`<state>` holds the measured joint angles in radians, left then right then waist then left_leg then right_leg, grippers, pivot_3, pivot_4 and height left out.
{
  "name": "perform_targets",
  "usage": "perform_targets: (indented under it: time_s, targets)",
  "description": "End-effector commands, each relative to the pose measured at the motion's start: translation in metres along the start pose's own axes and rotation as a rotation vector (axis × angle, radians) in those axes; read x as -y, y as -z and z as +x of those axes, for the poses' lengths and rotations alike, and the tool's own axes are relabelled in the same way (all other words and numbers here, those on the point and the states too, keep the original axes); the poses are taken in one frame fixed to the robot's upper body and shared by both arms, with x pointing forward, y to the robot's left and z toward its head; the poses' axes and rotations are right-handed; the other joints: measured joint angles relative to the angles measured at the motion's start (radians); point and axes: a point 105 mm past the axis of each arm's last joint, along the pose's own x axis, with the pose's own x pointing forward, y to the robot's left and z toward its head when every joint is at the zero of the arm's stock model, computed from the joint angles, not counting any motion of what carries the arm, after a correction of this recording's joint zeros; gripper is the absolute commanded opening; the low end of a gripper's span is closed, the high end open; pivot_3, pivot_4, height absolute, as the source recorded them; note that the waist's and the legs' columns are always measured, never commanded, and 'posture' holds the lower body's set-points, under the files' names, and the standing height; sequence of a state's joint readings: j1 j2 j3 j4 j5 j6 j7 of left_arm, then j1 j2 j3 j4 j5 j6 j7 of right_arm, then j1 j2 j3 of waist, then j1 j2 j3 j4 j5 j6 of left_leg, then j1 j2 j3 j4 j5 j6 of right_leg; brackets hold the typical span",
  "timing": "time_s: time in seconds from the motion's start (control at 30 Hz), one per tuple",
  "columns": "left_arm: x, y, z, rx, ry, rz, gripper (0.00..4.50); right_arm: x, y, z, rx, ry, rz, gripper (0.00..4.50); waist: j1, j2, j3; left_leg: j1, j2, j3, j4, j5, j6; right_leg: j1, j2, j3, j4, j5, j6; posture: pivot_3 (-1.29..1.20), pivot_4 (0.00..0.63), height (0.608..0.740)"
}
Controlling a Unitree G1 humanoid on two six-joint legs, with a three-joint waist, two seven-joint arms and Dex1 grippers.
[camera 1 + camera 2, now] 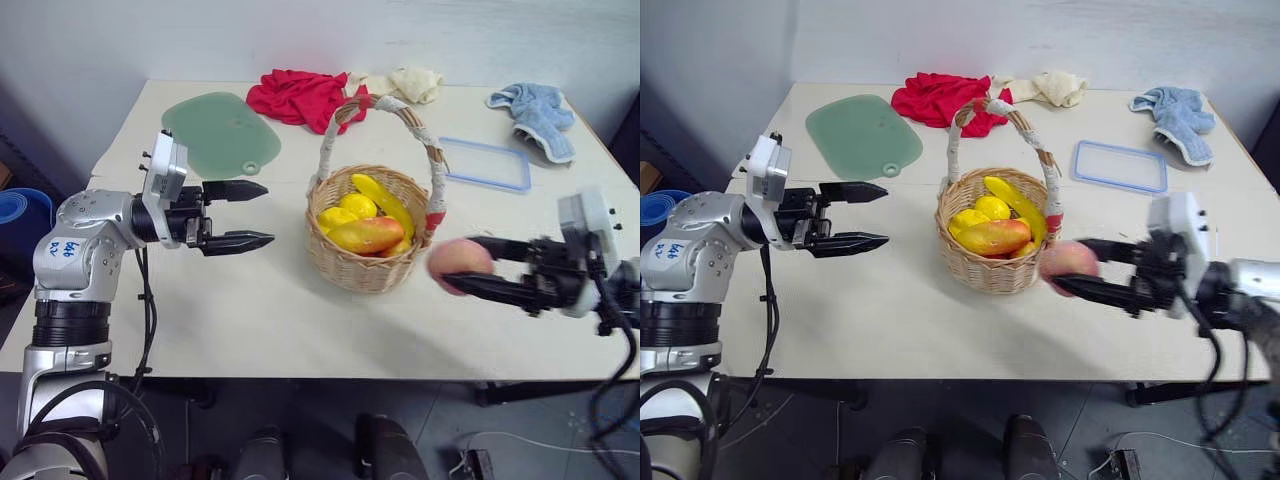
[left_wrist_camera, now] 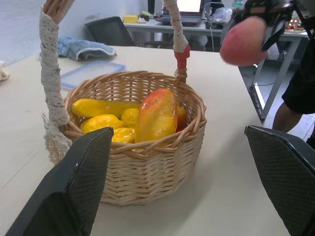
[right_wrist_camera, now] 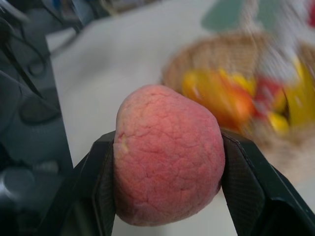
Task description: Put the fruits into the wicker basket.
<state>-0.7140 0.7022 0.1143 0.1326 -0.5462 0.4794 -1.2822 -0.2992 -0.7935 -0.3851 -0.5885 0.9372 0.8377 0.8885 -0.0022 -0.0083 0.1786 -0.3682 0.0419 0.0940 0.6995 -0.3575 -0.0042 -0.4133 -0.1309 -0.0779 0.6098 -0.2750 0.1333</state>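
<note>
The peach (image 1: 460, 265) is clamped between the two fingers of the right gripper (image 1: 478, 268), in the air just beside the basket (image 1: 367, 262) on its right, while the mango (image 1: 366, 235) already lies inside with the yellow fruits. The risk I see is the handle (image 1: 430, 165), which rises on that same side: if the peach goes straight in, it may hit the handle or the rim, push the basket aside or slip out and roll on the table (image 1: 250, 310). The left gripper (image 1: 255, 214) hangs with fingers apart and empty near the other side of the basket, not touching it, so it does not steady it.
</note>
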Motion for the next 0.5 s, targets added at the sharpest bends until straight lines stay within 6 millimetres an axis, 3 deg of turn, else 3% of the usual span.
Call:
perform_targets:
  time_s: [0.03,0.13,0.23,0.4,0.5]
  targets:
    - [-0.001,-0.008,0.001,0.015,0.009,0.035,4.5,0.0,-0.021,0.03,0.138,0.115,-0.094,2.4,0.001,0.0,0.0,-0.001,0.0,0.0,0.0,0.0,0.0,-0.001,0.0,0.0,0.0,0.0,0.0,0.0,0.15,0.74]
    - [-0.001,-0.009,0.002,0.023,0.006,0.036,4.5,0.015,-0.014,0.061,0.073,0.266,-0.218,2.4,0.003,0.0,0.0,-0.003,-0.001,0.001,0.0,-0.001,0.0,-0.004,0.0,0.0,0.002,0.0,0.0,0.0,0.15,0.74]
    - [-0.002,-0.008,0.001,0.032,-0.004,0.015,4.5,0.042,-0.009,0.076,0.064,0.471,-0.199,2.4,0.0,0.0,0.0,-0.004,-0.001,0.001,-0.001,-0.001,0.0,-0.005,0.0,-0.001,0.003,0.0,0.0,0.0,0.15,0.74]
    - [-0.003,-0.01,0.0,0.043,-0.018,0.035,4.5,0.055,0.001,0.102,-0.003,0.584,-0.312,2.4,-0.003,0.0,0.0,-0.007,-0.001,0.002,-0.001,-0.001,0.0,-0.009,0.0,-0.001,0.005,0.0,0.0,0.0,0.15,0.74]
    - [-0.008,-0.01,-0.003,0.033,-0.043,0.076,4.5,0.063,-0.002,0.107,-0.003,0.654,-0.332,3.42,-0.004,0.0,0.0,-0.007,-0.001,0.003,-0.001,-0.001,0.0,-0.013,-0.001,-0.001,0.01,0.0,0.0,0.0,0.15,0.74]
